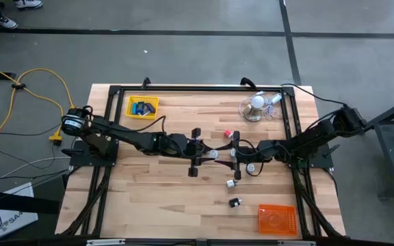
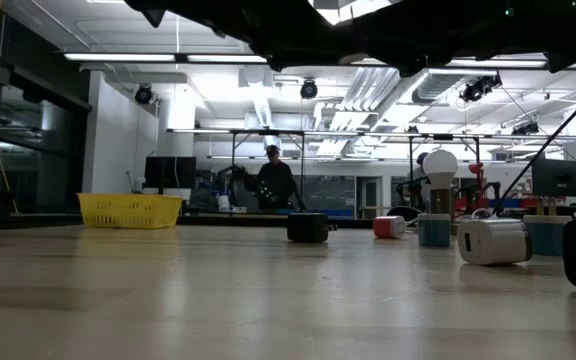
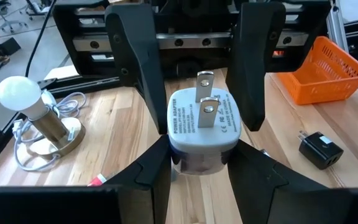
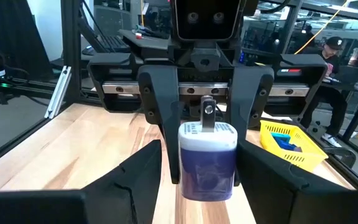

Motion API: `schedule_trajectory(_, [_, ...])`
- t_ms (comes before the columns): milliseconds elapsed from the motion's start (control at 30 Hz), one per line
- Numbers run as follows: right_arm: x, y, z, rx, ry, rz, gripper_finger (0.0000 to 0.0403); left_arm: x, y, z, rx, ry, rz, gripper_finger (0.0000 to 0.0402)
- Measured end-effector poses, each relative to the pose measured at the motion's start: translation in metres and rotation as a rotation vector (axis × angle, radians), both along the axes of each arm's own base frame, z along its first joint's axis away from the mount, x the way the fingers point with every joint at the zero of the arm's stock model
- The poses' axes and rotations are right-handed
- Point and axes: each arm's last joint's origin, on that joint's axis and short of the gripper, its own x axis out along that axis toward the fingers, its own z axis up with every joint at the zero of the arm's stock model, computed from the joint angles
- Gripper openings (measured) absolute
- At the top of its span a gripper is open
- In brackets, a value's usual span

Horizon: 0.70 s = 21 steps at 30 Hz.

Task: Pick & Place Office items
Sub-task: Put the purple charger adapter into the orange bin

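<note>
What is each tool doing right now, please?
Left tool: closed on the white plastic two-prong plug adapter.
Right tool: around the same adapter; grip cannot be told.

A white plug adapter [image 3: 202,121] with silver prongs sat between black fingers [image 3: 135,68], near an orange tray [image 3: 325,65], a yellow tray [image 1: 143,107] and a black charger [image 3: 320,149].

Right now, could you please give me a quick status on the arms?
Left gripper closed on white plug adapter, right gripper around it but not yet closed, mid-table, apparent handover. Black adapter and orange tray off to the side, nothing blocking.
</note>
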Motion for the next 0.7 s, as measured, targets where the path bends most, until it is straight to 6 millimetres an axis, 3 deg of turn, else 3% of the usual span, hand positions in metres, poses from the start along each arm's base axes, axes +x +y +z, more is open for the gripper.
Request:
schedule_trajectory(300, [0.0001,-0.0001,0.0001,-0.001,-0.001,-0.001,0.0191,0.0004,0.0013,0.0006,-0.002,-0.006,-0.001,0.0124])
schedule_trajectory(700, [0.0000,-0.0002,0.0004,0.000,-0.004,-0.003,0.0135,0.0004,0.0012,0.0006,-0.002,-0.007,0.000,0.0124])
